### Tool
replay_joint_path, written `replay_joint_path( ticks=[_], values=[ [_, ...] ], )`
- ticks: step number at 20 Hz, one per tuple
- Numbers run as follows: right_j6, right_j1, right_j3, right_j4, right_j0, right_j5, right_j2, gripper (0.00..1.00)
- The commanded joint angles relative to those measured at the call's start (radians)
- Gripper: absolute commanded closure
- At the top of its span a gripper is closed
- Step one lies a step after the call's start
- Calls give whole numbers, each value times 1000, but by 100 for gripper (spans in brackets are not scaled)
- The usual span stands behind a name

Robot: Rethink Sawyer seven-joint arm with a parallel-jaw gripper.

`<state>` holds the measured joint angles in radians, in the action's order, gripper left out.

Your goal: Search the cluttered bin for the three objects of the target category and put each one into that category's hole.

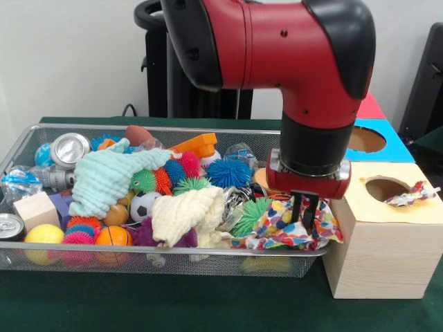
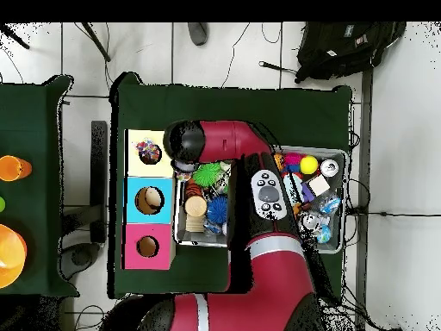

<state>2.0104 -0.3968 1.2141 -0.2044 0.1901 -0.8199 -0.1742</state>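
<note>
A multicoloured patterned cloth [image 1: 280,223] lies crumpled at the right end of the wire bin [image 1: 83,261], draping over its rim. My gripper [image 1: 304,220] points straight down into this cloth, its two dark fingers close together and shut on a fold. Just right of the bin stands the pale wooden box [image 1: 387,242] with a round hole [image 1: 382,188]. A similar patterned cloth [image 1: 413,194] pokes out of that hole, and the overhead view shows this patterned cloth [image 2: 148,153] in the hole too. There the arm hides the gripper.
A mint cloth [image 1: 111,176] and a cream cloth [image 1: 185,213] lie among spiky balls, cans, blocks and sports balls in the bin. A blue box [image 2: 148,200] and a pink box [image 2: 147,246] with holes line up beside the wooden one.
</note>
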Motion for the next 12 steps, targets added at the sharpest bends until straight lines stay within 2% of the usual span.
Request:
replay_joint_path(
  ticks=[1, 12],
  values=[
    [-44, -56, 52, 11, 2, -127, -48, 100],
    [-36, -94, 73, 18, 4, -153, -54, 100]
  ],
)
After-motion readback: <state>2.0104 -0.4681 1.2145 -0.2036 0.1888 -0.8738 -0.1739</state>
